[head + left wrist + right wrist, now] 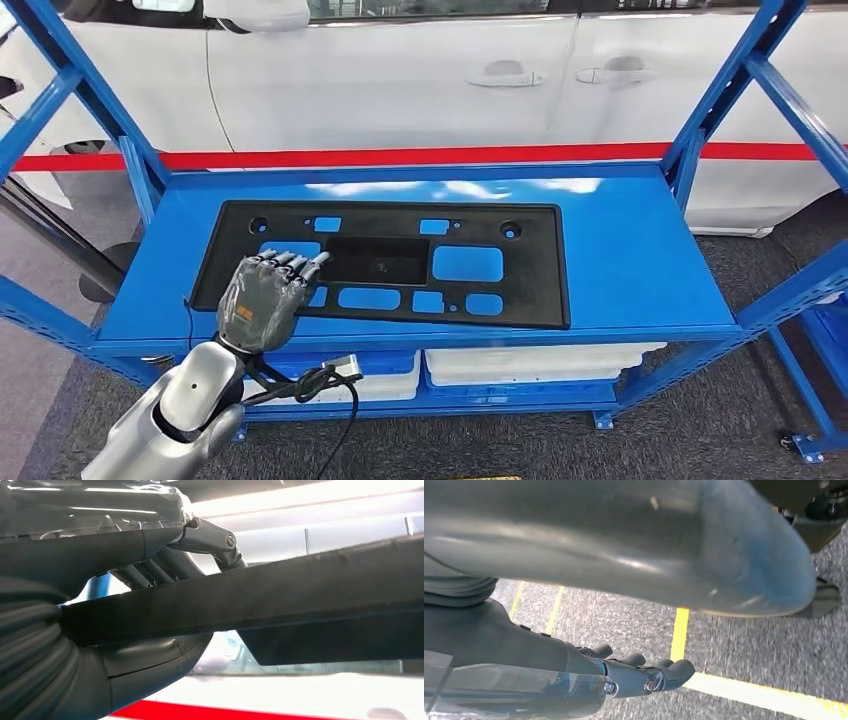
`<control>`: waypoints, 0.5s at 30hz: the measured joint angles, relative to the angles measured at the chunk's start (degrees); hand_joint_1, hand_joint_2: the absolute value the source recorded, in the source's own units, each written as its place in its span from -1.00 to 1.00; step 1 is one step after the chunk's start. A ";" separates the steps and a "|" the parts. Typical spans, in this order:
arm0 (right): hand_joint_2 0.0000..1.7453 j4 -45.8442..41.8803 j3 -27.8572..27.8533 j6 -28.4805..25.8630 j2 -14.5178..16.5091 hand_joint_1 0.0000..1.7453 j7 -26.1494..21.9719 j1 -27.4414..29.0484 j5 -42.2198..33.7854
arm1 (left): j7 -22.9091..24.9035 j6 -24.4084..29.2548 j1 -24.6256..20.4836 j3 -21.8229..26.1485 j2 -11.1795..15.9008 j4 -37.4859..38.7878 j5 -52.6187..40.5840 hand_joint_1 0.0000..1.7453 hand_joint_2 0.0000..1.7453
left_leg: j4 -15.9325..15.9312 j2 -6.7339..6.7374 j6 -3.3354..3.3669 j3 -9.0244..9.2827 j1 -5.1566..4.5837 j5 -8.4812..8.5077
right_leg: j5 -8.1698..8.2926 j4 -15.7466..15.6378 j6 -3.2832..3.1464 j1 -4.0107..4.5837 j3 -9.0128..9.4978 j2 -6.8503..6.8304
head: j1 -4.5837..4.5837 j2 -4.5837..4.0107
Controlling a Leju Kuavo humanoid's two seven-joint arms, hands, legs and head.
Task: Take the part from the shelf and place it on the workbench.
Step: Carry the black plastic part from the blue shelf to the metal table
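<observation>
One part (400,262) over the blue shelf (640,270), held up near the shelf's left and middle, already lifted as the left wrist view shows. Long black flat panel, rectangular, pierced with several rectangular cut-outs and small round holes near its far corners; recessed dark pocket near centre. Looks thin, probably stiff plastic, awkward for a single grip so far from its middle.

Left robot hand (262,300) at the panel's near-left edge, fingers (290,262) laid over the top face. Left wrist view: dark edge of the panel running between the fingers (150,570) on one face and the thumb (150,662) on the other; judged a pinch on the edge, contact appearing close but pressure not verifiable.

Right robot hand (634,672) hanging over grey floor (749,650) with yellow lines (681,630), fingers loosely curled, nothing held; neither clearly spread nor clenched.

Progress judged early: reach done, grip apparently taken. Outstanding: draw clear of shelf, carry, set down on the counter. No counter seen in these views.

White car (400,80) behind the shelf; white bins (540,362) on the tier below
</observation>
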 joint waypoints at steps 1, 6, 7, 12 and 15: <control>-1.00 0.00 -0.10 0.00 -0.03 -1.00 0.00 0.02 -0.02 | 0.14 0.02 0.29 0.21 0.08 -0.49 -0.30 1.00 1.00 | -0.27 0.13 0.48 -0.43 0.17 0.65 | -1.62 1.20 0.20 0.01 -0.49 0.06 | 0.01 0.00; -1.00 0.00 -0.39 0.02 -0.07 -1.00 0.00 0.05 -0.13 | 0.42 0.13 1.72 0.86 0.35 -2.19 -0.89 1.00 1.00 | -0.08 0.34 1.18 -4.07 0.14 3.29 | -10.06 15.24 0.95 -0.08 -3.62 0.09 | 0.01 0.00; -1.00 0.00 -0.41 0.01 -0.09 -1.00 -0.01 0.03 -0.14 | 0.42 0.13 1.94 0.87 0.41 -2.35 -0.91 1.00 1.00 | 0.18 0.35 1.05 -4.84 0.15 3.68 | -8.58 14.92 0.99 -0.09 -2.54 0.09 | 0.01 0.00; -1.00 -0.02 -0.48 -0.01 -0.21 -1.00 -0.02 -0.16 -0.16 | 0.45 0.15 2.29 1.11 0.65 -3.29 -0.94 1.00 1.00 | 1.88 0.29 -0.18 -7.45 -0.09 5.14 | -6.14 -0.68 0.03 0.13 8.26 0.23 | 0.00 0.00; -1.00 0.00 -0.53 0.01 -0.16 -1.00 -0.02 -0.17 -0.16 | 0.49 0.16 2.43 1.27 0.85 -3.52 -1.00 1.00 1.00 | 2.13 0.24 -1.18 -8.17 -0.08 5.36 | -5.35 -1.59 -1.15 0.15 7.61 0.05 | 0.00 0.00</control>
